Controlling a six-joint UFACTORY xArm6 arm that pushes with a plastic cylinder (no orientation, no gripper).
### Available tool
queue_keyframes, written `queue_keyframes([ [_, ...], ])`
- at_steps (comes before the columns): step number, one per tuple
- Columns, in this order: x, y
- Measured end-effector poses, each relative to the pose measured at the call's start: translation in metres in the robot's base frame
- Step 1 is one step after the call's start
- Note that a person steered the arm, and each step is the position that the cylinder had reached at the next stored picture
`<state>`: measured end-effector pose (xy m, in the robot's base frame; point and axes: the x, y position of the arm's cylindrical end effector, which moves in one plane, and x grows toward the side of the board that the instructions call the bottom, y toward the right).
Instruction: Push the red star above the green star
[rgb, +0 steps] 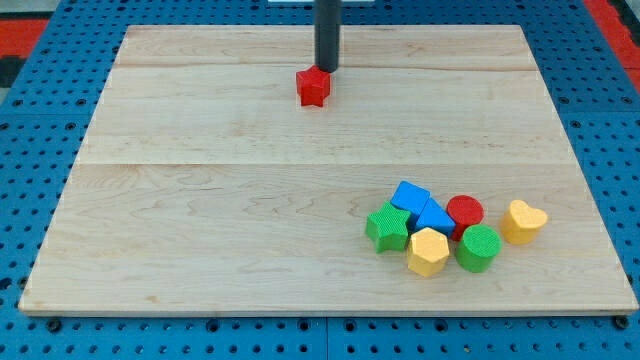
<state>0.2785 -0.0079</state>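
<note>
The red star (313, 87) lies near the view's top, a little left of the middle of the wooden board (200, 200). My tip (327, 70) stands just above and to the right of it, touching or almost touching its upper right edge. The green star (387, 228) lies far off at the lower right, at the left end of a cluster of blocks.
The cluster beside the green star holds a blue block (411, 196), a second blue block (435, 218), a red cylinder (465, 212), a yellow hexagon (428, 251), a green cylinder (479, 248) and a yellow heart (524, 221). Blue pegboard surrounds the board.
</note>
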Motion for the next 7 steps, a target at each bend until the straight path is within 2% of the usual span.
queue_keyframes([
  [1,-0.002,-0.034],
  [3,0.056,0.026],
  [4,0.063,-0.002],
  [5,0.091,0.014],
  [6,0.131,0.056],
  [7,0.151,0.031],
])
